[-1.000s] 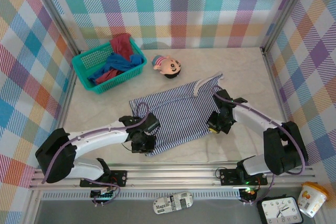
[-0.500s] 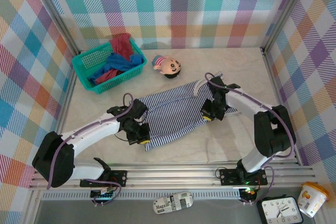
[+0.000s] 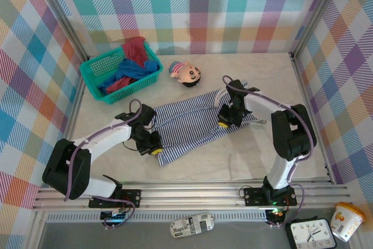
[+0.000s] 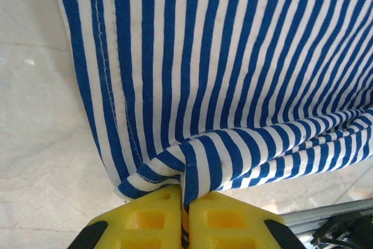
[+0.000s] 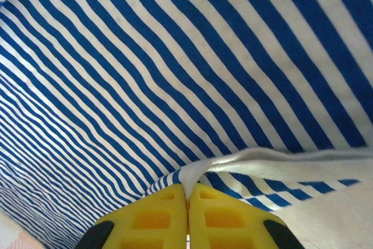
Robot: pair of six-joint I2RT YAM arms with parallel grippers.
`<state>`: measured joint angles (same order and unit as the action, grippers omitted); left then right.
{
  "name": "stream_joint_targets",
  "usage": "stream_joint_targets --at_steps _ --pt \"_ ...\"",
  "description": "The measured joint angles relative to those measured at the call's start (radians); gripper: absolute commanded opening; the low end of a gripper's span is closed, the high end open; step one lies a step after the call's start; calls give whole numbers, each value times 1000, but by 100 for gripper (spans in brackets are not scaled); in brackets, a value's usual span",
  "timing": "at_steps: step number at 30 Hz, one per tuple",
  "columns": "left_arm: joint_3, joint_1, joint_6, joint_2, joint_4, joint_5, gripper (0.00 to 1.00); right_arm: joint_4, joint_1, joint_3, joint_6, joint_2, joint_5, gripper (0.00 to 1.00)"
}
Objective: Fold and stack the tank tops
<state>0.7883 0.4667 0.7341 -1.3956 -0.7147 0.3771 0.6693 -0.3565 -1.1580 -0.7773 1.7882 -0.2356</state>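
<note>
Nearest, beyond the front rail at the right corner, a clock [image 3: 310, 234] and a cup [image 3: 346, 221] stand side by side. On the tabletop [image 3: 262, 155], the left pincer [image 3: 154, 151] is clamped on the near-left corner of the striped tank top [image 3: 192, 129]. In the left wrist view its yellow fingers [image 4: 145, 220] are pressed together, with a puckered fold of the hem caught between them. The right pincer [image 3: 223, 123] is likewise closed on the garment's right side. The right wrist view shows a white-edged hem nipped between the two yellow pads [image 5: 221, 220], and striped cloth spreads away above. The garment lies slantwise across the middle of the tabletop, running from near left to far right, with pale straps at its far-right end. Beyond it, near but not touching, a doll [image 3: 185, 73] lies on its back. At the far left a teal basket [image 3: 96, 65] holds the blue tank top [image 3: 131, 73] and the red tank top [image 3: 136, 48], both heaped unfolded. The red one rises at the far rim.
</note>
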Motion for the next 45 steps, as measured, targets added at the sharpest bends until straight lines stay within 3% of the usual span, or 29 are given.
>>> stream_joint_targets --at_steps 20,38,45 --pt "43 -48 -43 -62 18 -61 16 -53 24 -95 0 137 -46 14" --pt "34 -199 -24 -90 120 -56 19 -113 69 -78 0 134 -58 18" --pt "58 -183 -84 -75 57 -77 46 -149 69 -65 -4 134 -66 31"
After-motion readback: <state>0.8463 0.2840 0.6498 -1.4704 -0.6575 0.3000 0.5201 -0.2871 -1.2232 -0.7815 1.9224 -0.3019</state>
